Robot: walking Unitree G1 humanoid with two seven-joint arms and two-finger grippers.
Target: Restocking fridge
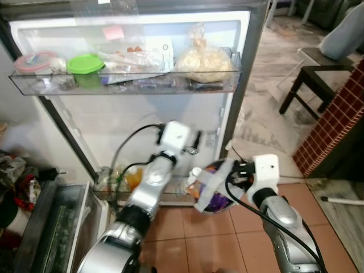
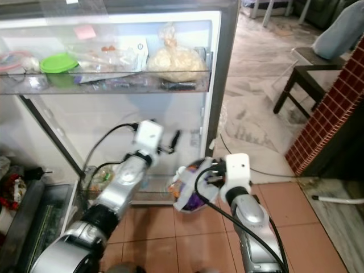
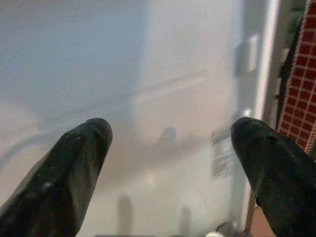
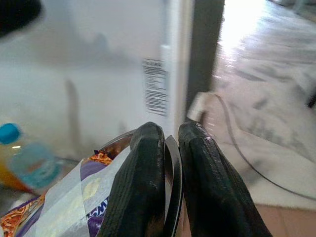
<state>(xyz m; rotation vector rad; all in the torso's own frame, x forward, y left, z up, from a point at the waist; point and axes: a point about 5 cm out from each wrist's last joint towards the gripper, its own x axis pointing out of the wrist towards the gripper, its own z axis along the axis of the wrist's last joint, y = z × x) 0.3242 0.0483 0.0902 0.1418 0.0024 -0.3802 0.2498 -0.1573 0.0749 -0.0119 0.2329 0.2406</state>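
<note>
The fridge door (image 1: 142, 119) stands open before me. My right gripper (image 4: 170, 133) is shut on the rim of a metal bowl (image 1: 214, 203), which holds a purple packet (image 4: 91, 200) with a white strip across it. The bowl hangs low, just in front of the lower door shelf (image 1: 108, 190), where an orange bottle (image 1: 133, 177) and a blue-capped bottle (image 4: 24, 158) stand. My left gripper (image 3: 173, 143) is open with nothing between its fingers, close to the door's white inner wall, above and left of the bowl.
The upper door shelf (image 1: 125, 84) carries a pink-lidded tub (image 1: 35, 61), a green-lidded tub (image 1: 85, 63), packets and a bag of white food (image 1: 203, 62). A fridge drawer (image 1: 57, 227) is at lower left. A dark stool (image 1: 315, 79) and brick pillar (image 1: 335, 122) stand right.
</note>
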